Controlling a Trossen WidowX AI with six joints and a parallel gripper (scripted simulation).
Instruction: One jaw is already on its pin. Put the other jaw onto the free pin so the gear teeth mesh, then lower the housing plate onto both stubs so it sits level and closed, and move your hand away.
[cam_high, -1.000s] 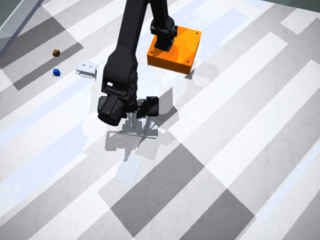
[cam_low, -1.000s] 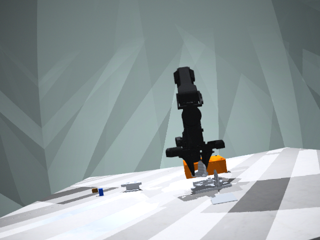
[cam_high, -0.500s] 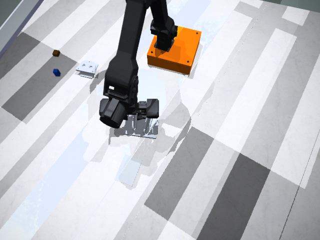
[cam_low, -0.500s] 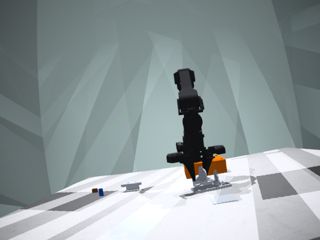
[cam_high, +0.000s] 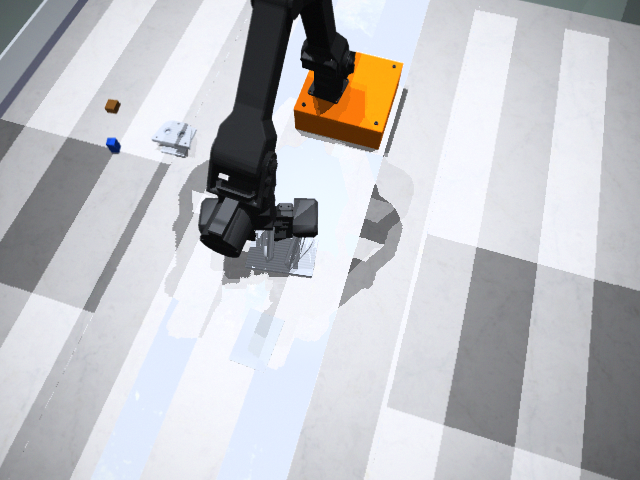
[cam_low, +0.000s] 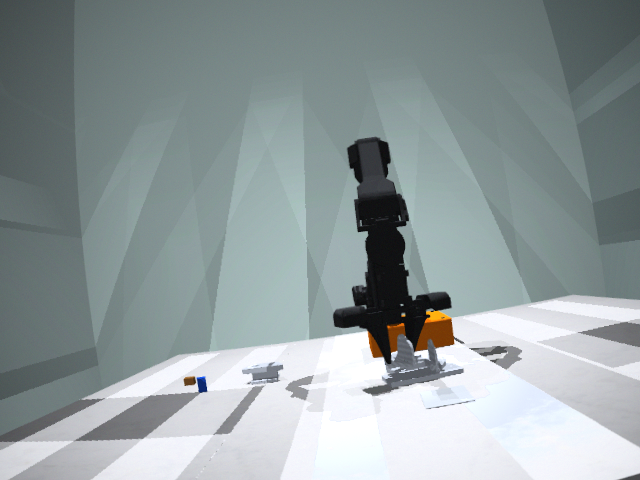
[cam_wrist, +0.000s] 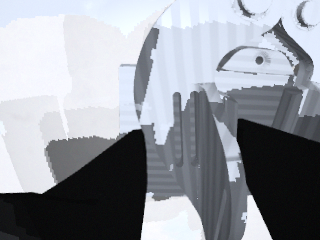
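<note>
My gripper (cam_low: 402, 355) (cam_wrist: 188, 135) points down, shut on a grey jaw (cam_high: 267, 246) (cam_low: 404, 351) (cam_wrist: 210, 175) that stands upright between the black fingers. The held jaw is low over the grey base plate (cam_high: 305, 272) (cam_low: 454, 369), on its left side in the top and exterior views. The other grey jaw (cam_low: 433, 353) stands upright on the base plate, to the right of the held one. The pins are hidden, and I cannot tell whether the held jaw is seated or the gear teeth mesh. The grey housing plate (cam_high: 165, 133) (cam_low: 266, 367) rests apart, on a low support at the left.
A large orange box (cam_high: 379, 87) (cam_low: 439, 333) is behind the base plate. A blue block (cam_high: 113, 145) (cam_low: 202, 384) and a brown block (cam_high: 112, 105) (cam_low: 189, 380) lie left of the housing plate. A thin pale rectangle (cam_high: 248, 343) (cam_low: 447, 397) lies in front of the base plate.
</note>
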